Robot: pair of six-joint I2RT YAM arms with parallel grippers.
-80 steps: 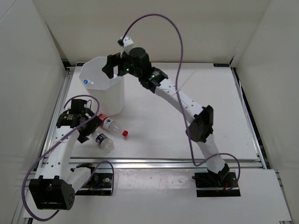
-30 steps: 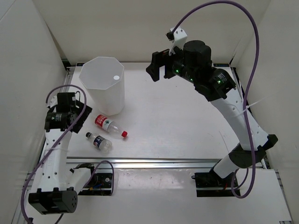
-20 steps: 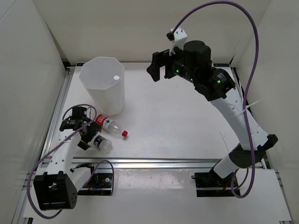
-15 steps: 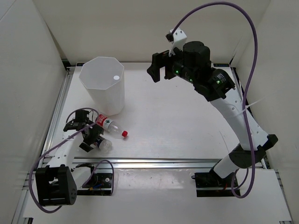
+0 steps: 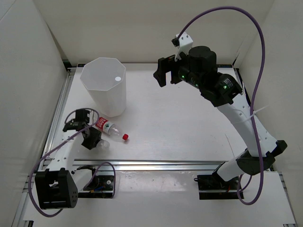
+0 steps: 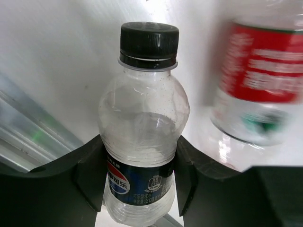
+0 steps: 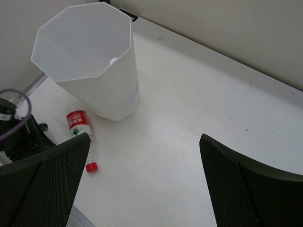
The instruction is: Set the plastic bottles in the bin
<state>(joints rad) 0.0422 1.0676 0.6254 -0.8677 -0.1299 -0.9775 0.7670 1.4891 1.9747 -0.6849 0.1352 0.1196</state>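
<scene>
Counting two bottles outside the one white bin (image 5: pixel 112 101): a red-labelled bottle (image 5: pixel 110 126) with a red cap lies just before the bin, and beside it the left gripper (image 6: pixel 139 165) clamps a clear dark-labelled bottle (image 6: pixel 144 123), black-capped. The right gripper (image 7: pixel 144 139) hangs spread wide, right of the bin.

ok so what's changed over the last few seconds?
The right gripper left the bin and swung up to the right, fingers open. The left gripper pulled back, then came down and closed its fingers on the dark-labelled bottle. The red-labelled bottle and the bin stayed put.
</scene>
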